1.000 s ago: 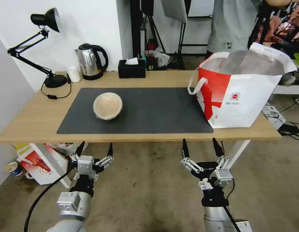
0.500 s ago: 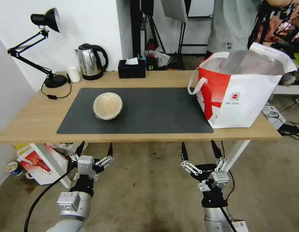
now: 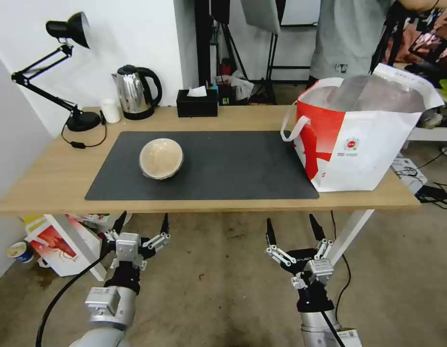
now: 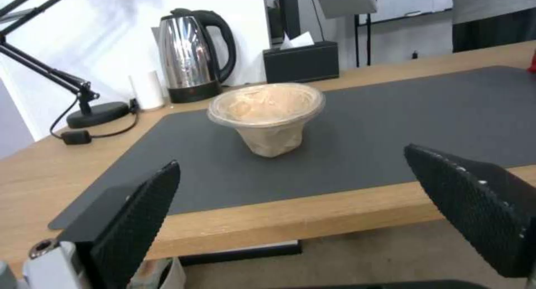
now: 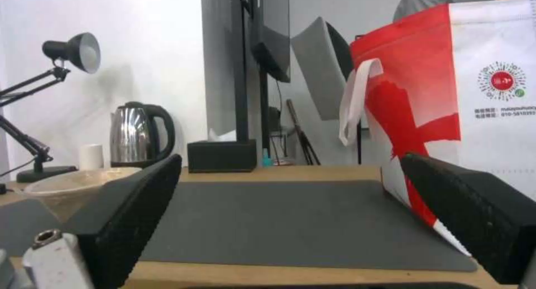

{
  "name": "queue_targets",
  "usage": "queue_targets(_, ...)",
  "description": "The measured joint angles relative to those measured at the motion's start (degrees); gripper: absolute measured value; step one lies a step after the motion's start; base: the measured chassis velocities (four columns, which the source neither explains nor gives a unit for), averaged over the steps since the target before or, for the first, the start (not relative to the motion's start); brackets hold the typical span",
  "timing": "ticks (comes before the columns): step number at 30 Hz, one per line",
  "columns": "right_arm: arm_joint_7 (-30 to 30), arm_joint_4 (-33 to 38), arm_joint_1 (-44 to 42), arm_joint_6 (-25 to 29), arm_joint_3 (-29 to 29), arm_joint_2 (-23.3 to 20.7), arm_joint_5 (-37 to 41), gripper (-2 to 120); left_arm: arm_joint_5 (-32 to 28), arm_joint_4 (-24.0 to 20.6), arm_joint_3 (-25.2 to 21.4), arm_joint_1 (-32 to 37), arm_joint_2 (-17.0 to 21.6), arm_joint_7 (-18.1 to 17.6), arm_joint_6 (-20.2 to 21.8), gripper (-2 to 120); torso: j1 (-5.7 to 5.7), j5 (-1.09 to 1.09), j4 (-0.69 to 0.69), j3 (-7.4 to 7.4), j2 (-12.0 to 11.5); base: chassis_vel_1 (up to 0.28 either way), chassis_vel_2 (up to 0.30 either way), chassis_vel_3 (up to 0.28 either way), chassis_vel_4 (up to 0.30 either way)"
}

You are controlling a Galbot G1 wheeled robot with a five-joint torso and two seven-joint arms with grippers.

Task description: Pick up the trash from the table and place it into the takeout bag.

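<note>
Tan bowl on mat, beyond left pincer.

From my left wrist camera I see the left gripper with its two black textured fingers spread wide, held off the near edge of the long light-wood table. Between them, farther in, the shallow tan bowl stands upright on the large dark grey mat. Behind it along the far edge stand a shiny steel kettle with a black handle, a black tissue box, a small plain white cup and a black desk lamp's round base.
</note>
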Motion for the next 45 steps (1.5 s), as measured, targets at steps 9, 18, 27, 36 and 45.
queue_targets(9,0.0,-0.1,0.6,0.0,0.1,-0.1,0.1,100,0.0,0.0,0.0,0.0,0.0,0.0,0.0,100,0.00,0.00,0.00,0.00,0.0,0.000,0.000,0.000,0.000)
queue_targets(18,0.2,-0.2,0.9,-0.7,0.0,-0.1,0.3,100,0.0,0.0,0.0,0.0,0.0,0.0,0.0,100,0.00,0.00,0.00,0.00,0.0,0.000,0.000,0.000,0.000)
queue_targets(27,1.0,0.5,0.9,-2.6,-0.3,-0.1,0.1,100,0.0,0.0,0.0,0.0,0.0,0.0,0.0,100,0.00,0.00,0.00,0.00,0.0,0.000,0.000,0.000,0.000)
queue_targets(36,1.0,0.5,0.9,-2.6,-0.3,-0.1,0.1,100,0.0,0.0,0.0,0.0,0.0,0.0,0.0,100,0.00,0.00,0.00,0.00,0.0,0.000,0.000,0.000,0.000)
queue_targets(45,1.0,0.6,0.9,-2.6,-0.3,-0.1,0.1,100,0.0,0.0,0.0,0.0,0.0,0.0,0.0,100,0.00,0.00,0.00,0.00,0.0,0.000,0.000,0.000,0.000)
